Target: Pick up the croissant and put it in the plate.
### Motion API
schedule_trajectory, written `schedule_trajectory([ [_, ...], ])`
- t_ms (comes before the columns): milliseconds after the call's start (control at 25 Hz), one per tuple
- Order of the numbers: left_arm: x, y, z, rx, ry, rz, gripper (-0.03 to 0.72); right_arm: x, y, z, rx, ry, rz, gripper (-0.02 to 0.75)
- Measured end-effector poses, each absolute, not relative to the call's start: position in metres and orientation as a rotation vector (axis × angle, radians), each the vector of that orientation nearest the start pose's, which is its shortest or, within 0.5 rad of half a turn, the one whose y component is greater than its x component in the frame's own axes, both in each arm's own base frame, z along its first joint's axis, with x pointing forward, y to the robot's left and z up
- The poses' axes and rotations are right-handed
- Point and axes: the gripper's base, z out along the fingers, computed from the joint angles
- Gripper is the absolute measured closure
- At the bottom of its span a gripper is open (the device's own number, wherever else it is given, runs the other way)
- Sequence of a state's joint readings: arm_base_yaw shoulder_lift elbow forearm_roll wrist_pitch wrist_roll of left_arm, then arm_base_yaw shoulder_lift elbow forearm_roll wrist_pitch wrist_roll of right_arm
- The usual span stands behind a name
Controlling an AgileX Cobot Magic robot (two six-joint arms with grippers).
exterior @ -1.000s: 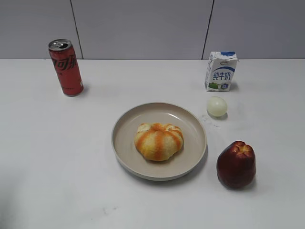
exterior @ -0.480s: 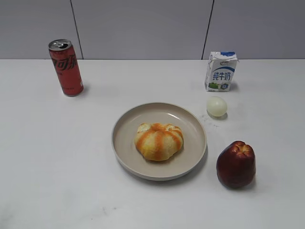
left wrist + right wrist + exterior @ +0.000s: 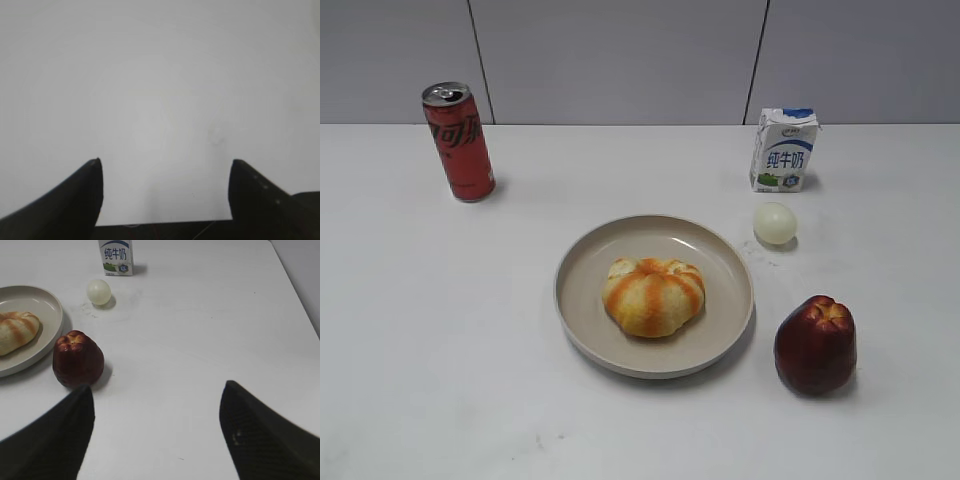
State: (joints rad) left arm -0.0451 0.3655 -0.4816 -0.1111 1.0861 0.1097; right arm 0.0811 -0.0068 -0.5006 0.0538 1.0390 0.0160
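The croissant (image 3: 653,296), cream with orange stripes, lies in the middle of the round beige plate (image 3: 586,262) at the table's centre. In the right wrist view the croissant (image 3: 16,331) and the plate (image 3: 50,315) show at the left edge. Neither gripper shows in the exterior view. My left gripper (image 3: 165,162) is open and empty over bare white table. My right gripper (image 3: 157,387) is open and empty, to the right of the plate and apple.
A dark red apple (image 3: 815,345) stands right of the plate, and shows in the right wrist view (image 3: 78,359). A pale egg (image 3: 775,223) and a milk carton (image 3: 783,150) are behind it. A red can (image 3: 458,141) stands at the back left.
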Motion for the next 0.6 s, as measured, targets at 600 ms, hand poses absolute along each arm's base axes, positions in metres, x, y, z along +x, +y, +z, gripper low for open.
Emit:
schedule_trajectory([
  [600,-0.004,-0.007,0.270,0.126,2.094,-0.085,0.098,-0.006,0.004,0.279,-0.068,2.015,0.125,0.150],
])
